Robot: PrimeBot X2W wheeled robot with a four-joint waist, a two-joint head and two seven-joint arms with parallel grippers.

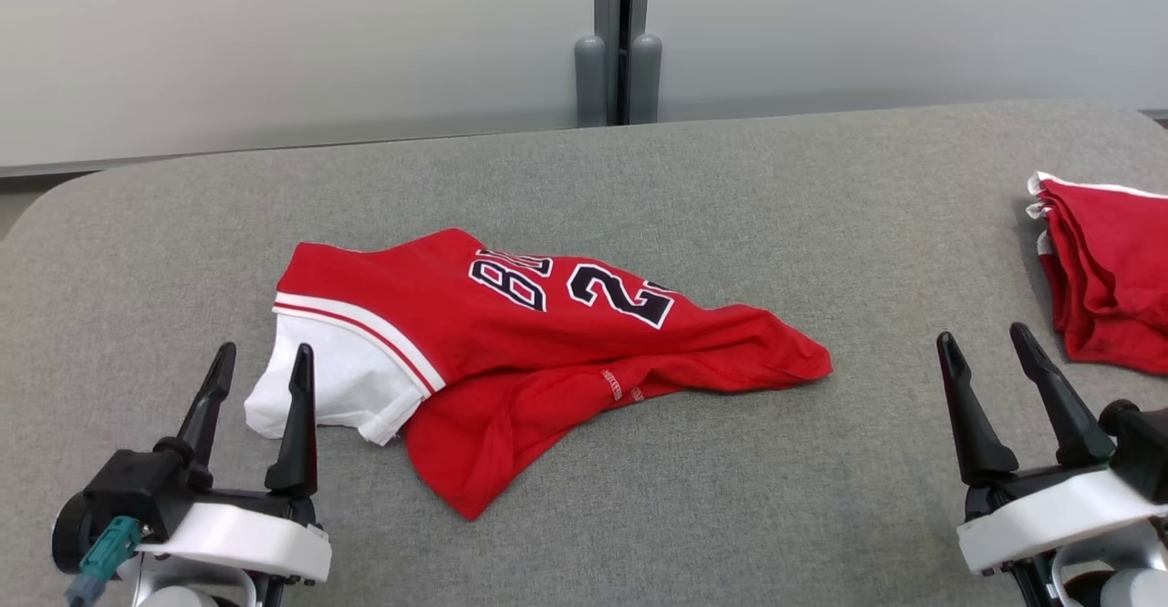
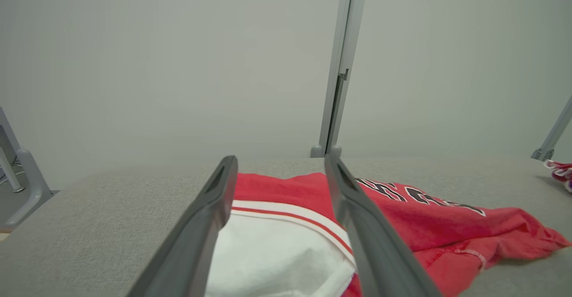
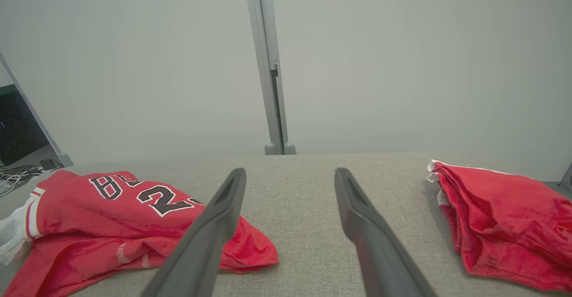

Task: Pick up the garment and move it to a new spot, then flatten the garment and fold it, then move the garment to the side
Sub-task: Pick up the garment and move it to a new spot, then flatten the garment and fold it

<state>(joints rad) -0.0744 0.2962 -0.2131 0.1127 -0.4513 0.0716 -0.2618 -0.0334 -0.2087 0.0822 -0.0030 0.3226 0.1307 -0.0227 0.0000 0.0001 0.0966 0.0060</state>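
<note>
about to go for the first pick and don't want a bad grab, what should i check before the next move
1. left tool open, holding nothing: ok
2. right tool open, holding nothing: ok
3. red jersey lies crumpled on the grey table, not grasped: ok
4. white sleeve sits between the left tool's fingers in the left wrist view: ok
5. second red garment lies apart from the jersey, near the right tool: ok
6. how many layers a grab at the sleeve would take: cannot tell

Rumpled red garment [image 1: 547, 333] on grey table [image 1: 821, 187], both tools spread
</note>
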